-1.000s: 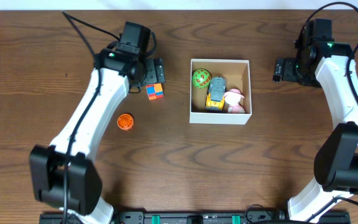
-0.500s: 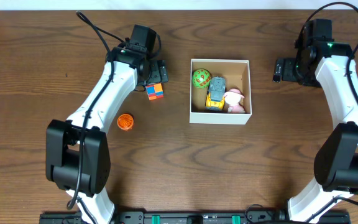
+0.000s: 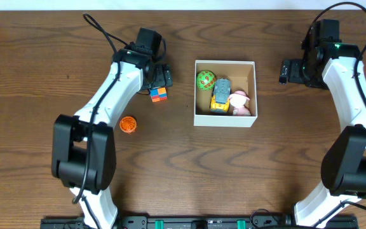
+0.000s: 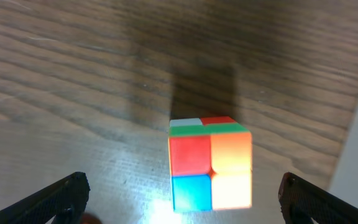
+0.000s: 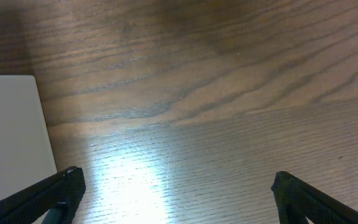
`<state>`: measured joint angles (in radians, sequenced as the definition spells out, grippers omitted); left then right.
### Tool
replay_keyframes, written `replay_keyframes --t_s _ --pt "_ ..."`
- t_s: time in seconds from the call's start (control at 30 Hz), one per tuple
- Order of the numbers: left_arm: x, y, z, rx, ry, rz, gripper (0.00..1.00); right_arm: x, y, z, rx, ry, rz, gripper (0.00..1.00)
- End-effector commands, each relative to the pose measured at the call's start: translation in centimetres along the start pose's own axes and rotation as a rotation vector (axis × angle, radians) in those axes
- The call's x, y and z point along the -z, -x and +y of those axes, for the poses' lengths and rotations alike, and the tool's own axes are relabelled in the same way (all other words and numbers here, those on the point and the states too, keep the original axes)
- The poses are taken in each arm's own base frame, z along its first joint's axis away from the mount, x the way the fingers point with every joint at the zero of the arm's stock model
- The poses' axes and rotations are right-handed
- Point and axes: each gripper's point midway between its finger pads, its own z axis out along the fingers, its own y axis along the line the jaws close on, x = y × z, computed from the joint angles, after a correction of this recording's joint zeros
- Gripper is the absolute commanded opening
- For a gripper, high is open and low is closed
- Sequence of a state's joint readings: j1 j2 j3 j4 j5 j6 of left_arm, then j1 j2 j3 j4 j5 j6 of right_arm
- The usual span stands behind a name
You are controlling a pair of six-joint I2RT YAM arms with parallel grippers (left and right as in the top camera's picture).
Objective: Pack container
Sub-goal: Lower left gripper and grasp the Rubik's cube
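While left fingers [image 4: 61, 196] gape wide near cube [image 4: 210, 165], right fingers [image 5: 55, 196] open near container [image 3: 225, 121] wall, bare wood [image 5: 229, 93] between.

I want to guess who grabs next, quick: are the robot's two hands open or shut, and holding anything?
Left gripper: open, holding nothing, aimed at the puzzle cube.
Right gripper: open, holding nothing.

light: bright, even | glare: table [image 5: 129, 177] sheen | wrist views: soft
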<state>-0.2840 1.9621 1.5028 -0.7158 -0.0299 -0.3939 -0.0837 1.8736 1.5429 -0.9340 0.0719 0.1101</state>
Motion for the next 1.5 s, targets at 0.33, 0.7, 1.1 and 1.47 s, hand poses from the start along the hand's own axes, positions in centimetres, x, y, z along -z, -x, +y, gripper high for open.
replay_keyframes --t_s 0.33,0.7,1.1,1.47 --pt "-2.9 0.7 -0.1 0.140 0.000 -0.023 0.98 0.5 0.1 0.1 0.014 -0.004 -0.013 0.99" --pt "-5.3 -0.7 0.3 0.149 0.034 0.036 0.98 0.5 0.1 0.1 0.014 -0.004 -0.013 0.99" --pt "-5.2 -1.3 0.6 0.164 0.048 0.059 0.98 0.5 0.1 0.1 0.014 -0.004 -0.013 0.99" --pt "-5.2 -1.4 0.6 0.164 0.050 0.063 0.70 0.5 0.1 0.1 0.014 -0.004 -0.013 0.99"
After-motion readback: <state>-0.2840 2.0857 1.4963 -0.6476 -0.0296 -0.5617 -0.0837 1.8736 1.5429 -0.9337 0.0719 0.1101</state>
